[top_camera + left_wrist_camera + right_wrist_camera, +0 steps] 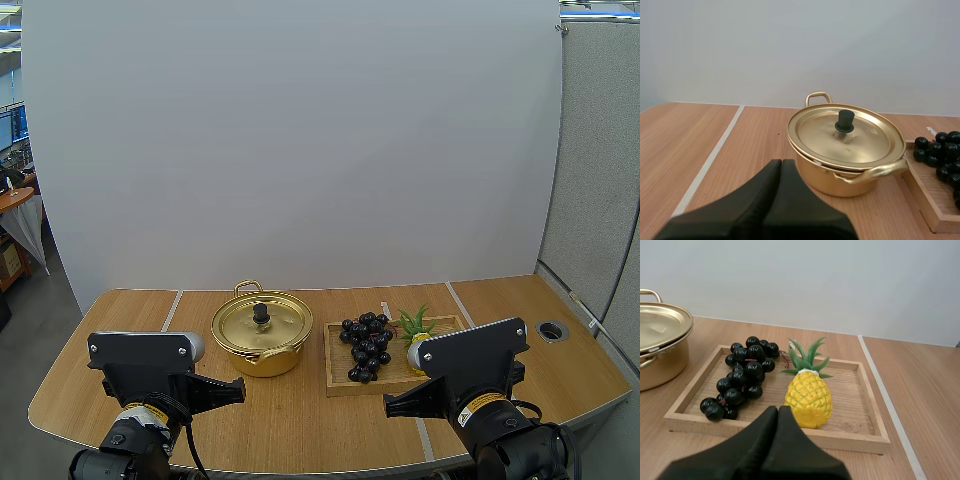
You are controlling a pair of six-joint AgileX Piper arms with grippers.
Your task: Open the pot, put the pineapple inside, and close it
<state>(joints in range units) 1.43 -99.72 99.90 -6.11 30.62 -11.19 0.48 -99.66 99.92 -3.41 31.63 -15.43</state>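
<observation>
A gold pot (262, 337) (846, 150) with its lid on and a black knob (844, 121) stands at the table's middle. To its right a wooden tray (344, 383) (860, 390) holds a yellow pineapple (808, 396) (415, 337) with green leaves and a bunch of dark grapes (366, 346) (742, 376). My left gripper (238, 388) (781, 167) is shut on nothing, just short of the pot's near side. My right gripper (390, 406) (778, 412) is shut too, its tip close in front of the pineapple at the tray's near edge.
A round cable hole (552, 330) sits in the table's right corner. White seams (171, 310) run across the wooden top. Bare wood lies left of the pot and right of the tray.
</observation>
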